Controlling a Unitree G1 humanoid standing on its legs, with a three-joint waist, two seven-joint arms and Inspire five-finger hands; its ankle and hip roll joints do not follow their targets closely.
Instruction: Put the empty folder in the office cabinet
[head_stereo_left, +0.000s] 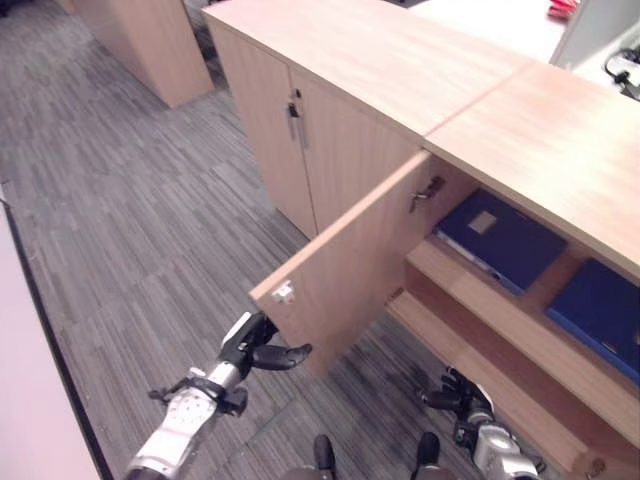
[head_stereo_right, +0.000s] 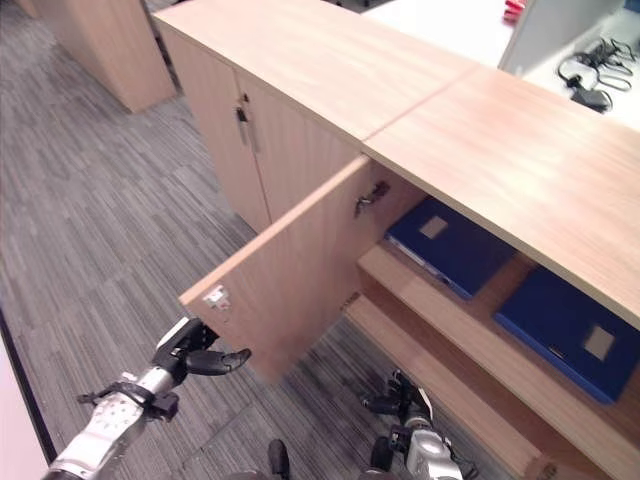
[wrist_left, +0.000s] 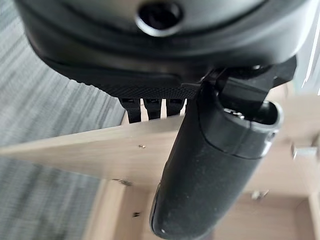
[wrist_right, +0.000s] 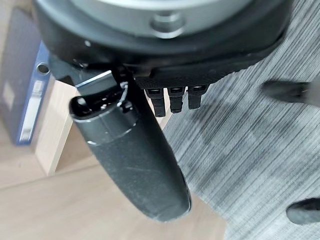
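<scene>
The wooden office cabinet (head_stereo_left: 400, 70) has one door (head_stereo_left: 345, 260) swung open toward me. Two blue folders lie flat on its upper shelf, one on the left (head_stereo_left: 500, 240) and one on the right (head_stereo_left: 600, 310); the right wrist view shows a blue folder (wrist_right: 20, 95) too. My left hand (head_stereo_left: 250, 345) is at the door's free upper corner, fingers by the door edge (wrist_left: 100, 150) and thumb (wrist_left: 210, 170) straight. Down in front of the lower shelf (head_stereo_left: 480, 350) hangs my right hand (head_stereo_left: 465, 400), relaxed and holding nothing.
The cabinet's left doors are closed, with metal handles (head_stereo_left: 295, 115). Another wooden unit (head_stereo_left: 150, 40) stands at the far left on the grey carpet (head_stereo_left: 120, 220). A pale panel (head_stereo_left: 30, 400) runs along my left side. Cables (head_stereo_right: 585, 80) lie on the white desk behind.
</scene>
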